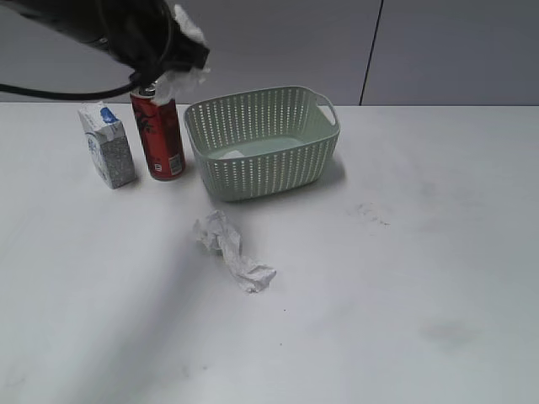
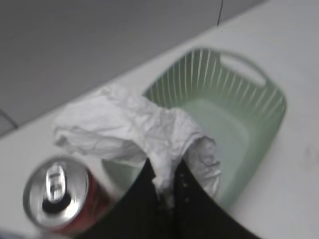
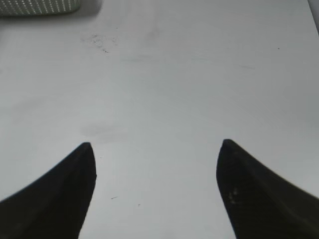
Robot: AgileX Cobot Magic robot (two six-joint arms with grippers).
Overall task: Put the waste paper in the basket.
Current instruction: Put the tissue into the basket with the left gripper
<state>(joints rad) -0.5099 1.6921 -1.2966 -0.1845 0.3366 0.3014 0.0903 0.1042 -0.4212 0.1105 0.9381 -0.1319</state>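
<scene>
The left pincer (image 2: pixel 164 184) pinches a crumpled white paper wad (image 2: pixel 134 132), holding it in the air above a red drink can (image 1: pixel 157 135), just left of the pale green perforated plastic basket (image 1: pixel 278 172). A second, longer twisted white paper wad (image 1: pixel 229 250) lies on the white counter (image 1: pixel 404 286) in front of the basket, well apart from it. The right pincer (image 3: pixel 155 149) hangs spread wide over bare counter, holding nothing. A white-and-blue carton (image 1: pixel 107 145) stands beside the can.
</scene>
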